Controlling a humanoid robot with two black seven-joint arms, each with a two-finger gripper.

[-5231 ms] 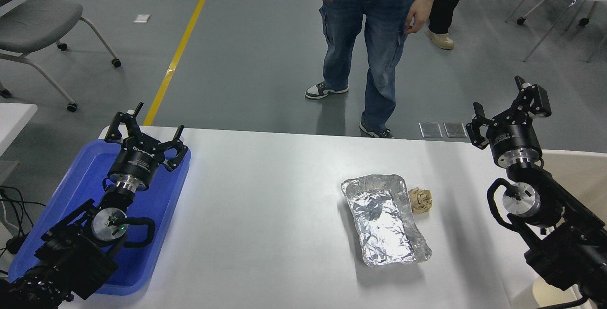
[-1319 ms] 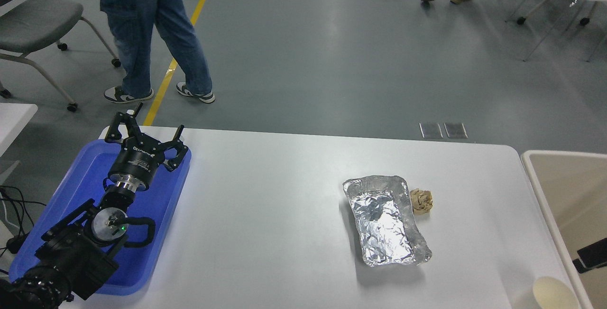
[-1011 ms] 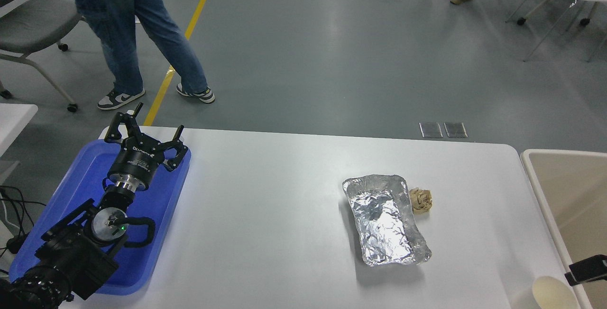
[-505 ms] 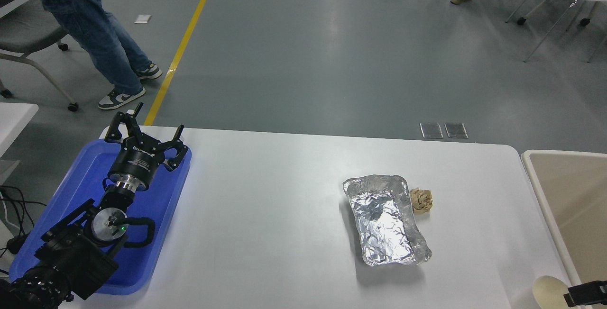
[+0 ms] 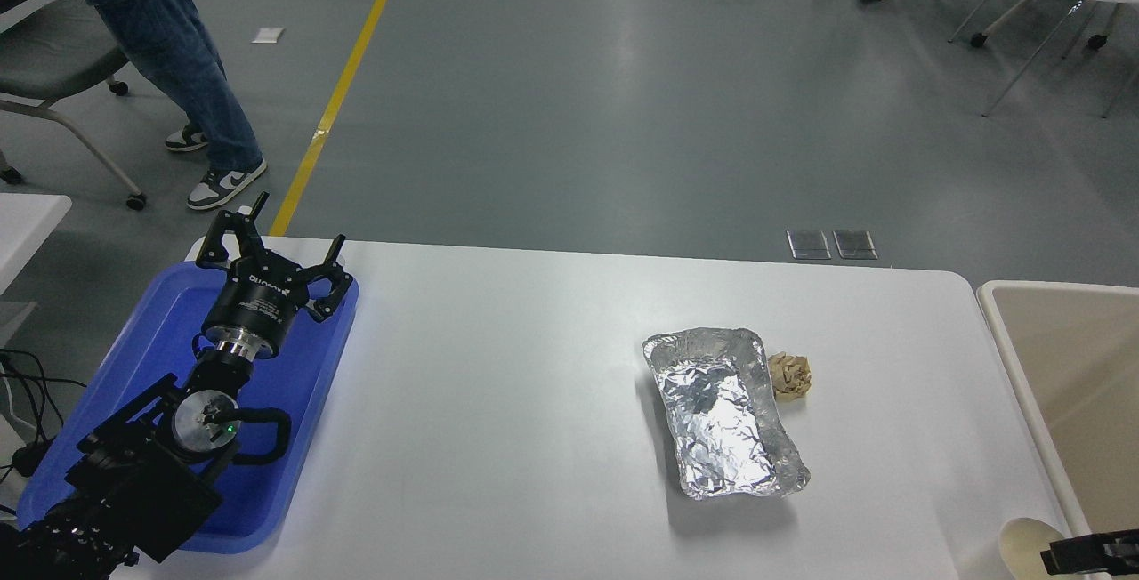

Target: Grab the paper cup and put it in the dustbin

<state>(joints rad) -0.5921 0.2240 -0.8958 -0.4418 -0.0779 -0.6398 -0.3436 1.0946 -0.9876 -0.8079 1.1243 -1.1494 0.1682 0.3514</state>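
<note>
The paper cup (image 5: 1021, 543) stands at the table's front right corner, cream-white, its round rim facing up and its lower part cut off by the picture's edge. A black part of my right gripper (image 5: 1090, 551) comes in from the right edge and overlaps the cup's right side; whether it is closed on the cup is hidden. The dustbin (image 5: 1081, 358) is the large beige bin just past the table's right end, tan inside. My left gripper (image 5: 278, 237) is parked open over the blue tray at the left.
A crinkled foil tray (image 5: 722, 411) lies right of the table's middle with a crumpled brown paper ball (image 5: 790, 374) against its far right side. The blue tray (image 5: 142, 331) lies under the left arm. A person's legs (image 5: 178, 55) are at the far left by a chair.
The black part of my right gripper has dropped from over the bin's near edge to the cup's right side. The person has walked off to the far left. My left arm is still.
</note>
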